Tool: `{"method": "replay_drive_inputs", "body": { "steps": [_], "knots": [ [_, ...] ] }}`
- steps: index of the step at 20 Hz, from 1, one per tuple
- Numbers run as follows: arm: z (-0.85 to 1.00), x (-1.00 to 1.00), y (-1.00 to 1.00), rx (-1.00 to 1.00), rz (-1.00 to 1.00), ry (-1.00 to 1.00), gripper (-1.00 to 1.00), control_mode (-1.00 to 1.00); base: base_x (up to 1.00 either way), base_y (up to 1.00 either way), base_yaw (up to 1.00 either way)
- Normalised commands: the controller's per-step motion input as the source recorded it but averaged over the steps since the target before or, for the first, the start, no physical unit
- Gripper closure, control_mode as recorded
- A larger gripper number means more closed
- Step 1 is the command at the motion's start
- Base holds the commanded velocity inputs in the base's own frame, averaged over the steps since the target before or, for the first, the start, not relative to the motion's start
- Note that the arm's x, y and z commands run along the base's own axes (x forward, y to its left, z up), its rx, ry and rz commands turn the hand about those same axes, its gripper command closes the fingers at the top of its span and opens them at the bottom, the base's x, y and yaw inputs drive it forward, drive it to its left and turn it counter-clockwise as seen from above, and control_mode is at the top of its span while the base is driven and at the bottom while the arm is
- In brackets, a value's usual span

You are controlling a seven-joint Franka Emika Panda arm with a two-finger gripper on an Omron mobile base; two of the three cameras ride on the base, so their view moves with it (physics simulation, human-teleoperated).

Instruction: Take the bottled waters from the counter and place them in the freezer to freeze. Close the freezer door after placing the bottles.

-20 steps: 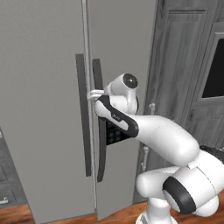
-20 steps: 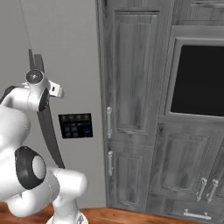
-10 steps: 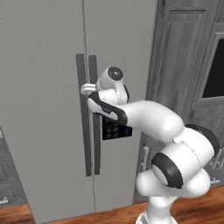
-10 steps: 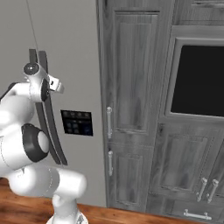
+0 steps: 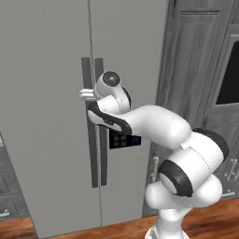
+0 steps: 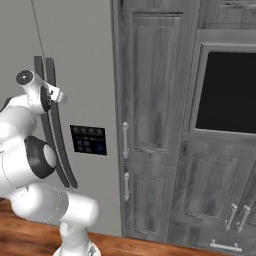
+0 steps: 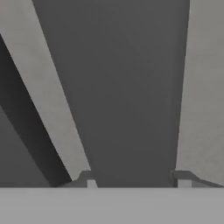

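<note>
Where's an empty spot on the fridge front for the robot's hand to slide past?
Free: the flat grey panel of the freezer door, left of its dark handle, and the twin door above the dispenser panel. Crowded: at the handle, where the gripper is clamped.

Freezer door (image 5: 46, 140) cut off at 12 and 9 o'clock edges. Dark handle (image 7: 131, 96) lies within frame, not blurred; arm hides its middle.
</note>
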Motion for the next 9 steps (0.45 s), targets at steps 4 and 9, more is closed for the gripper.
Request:
{"method": "replay_drive_inputs", "body": {
  "steps": [4, 9],
  "knots": [
    [0.00, 0.57, -0.04, 0.00, -0.01, 0.06, -1.00, -1.00, 0.00, 0.00, 0.00],
    [0.00, 0.50, -0.08, 0.00, 0.00, 0.00, -1.00, -1.00, 0.00, 0.00, 0.00]
  ]
}}
